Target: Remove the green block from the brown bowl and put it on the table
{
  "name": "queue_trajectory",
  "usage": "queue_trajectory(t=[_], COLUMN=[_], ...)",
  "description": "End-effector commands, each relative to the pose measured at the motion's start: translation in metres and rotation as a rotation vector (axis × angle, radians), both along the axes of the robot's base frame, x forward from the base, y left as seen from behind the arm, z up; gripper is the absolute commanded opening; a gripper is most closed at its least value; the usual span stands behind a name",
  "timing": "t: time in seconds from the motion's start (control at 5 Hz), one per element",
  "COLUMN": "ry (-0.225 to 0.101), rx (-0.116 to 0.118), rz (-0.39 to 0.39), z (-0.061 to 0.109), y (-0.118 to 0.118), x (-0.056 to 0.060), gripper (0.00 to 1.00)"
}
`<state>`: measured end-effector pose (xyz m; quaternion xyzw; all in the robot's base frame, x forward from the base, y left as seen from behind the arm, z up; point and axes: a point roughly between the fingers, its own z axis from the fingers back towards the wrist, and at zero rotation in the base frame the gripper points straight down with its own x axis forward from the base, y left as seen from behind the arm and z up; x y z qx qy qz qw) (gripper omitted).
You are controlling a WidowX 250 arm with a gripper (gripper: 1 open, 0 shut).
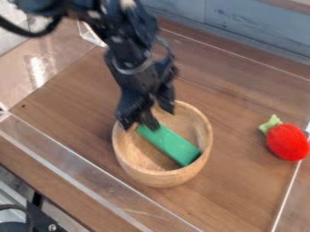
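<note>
Since the green block [169,144] lies inside the bowl [127,161], I have the pincer [150,118] by one end of the block, grip unclear to me, presumably lining up.

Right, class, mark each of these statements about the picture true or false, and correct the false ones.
1. The flat bright green block lies inside the round light-brown wooden bowl. True.
2. The red strawberry-like toy with a green top is in the bowl too. False: it lies on the brown wood-grain table, outside the bowl.
3. The black robot gripper is at the far right edge of the picture, away from the bowl. False: the gripper is over the bowl, by one end of the block.
4. The block has not yet been put on the table. True.
</note>
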<state>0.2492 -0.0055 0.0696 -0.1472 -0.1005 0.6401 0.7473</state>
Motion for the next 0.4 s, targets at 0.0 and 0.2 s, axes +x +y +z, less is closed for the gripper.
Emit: queue_trajectory(t=[0.0,0.2], ry=[-0.051,-0.043], rx=[-0.013,-0.003], rz=[0.006,0.012], z=[0.012,-0.008], y=[-0.004,-0.017], x=[0.01,0.011], gripper=[0.0,1.0])
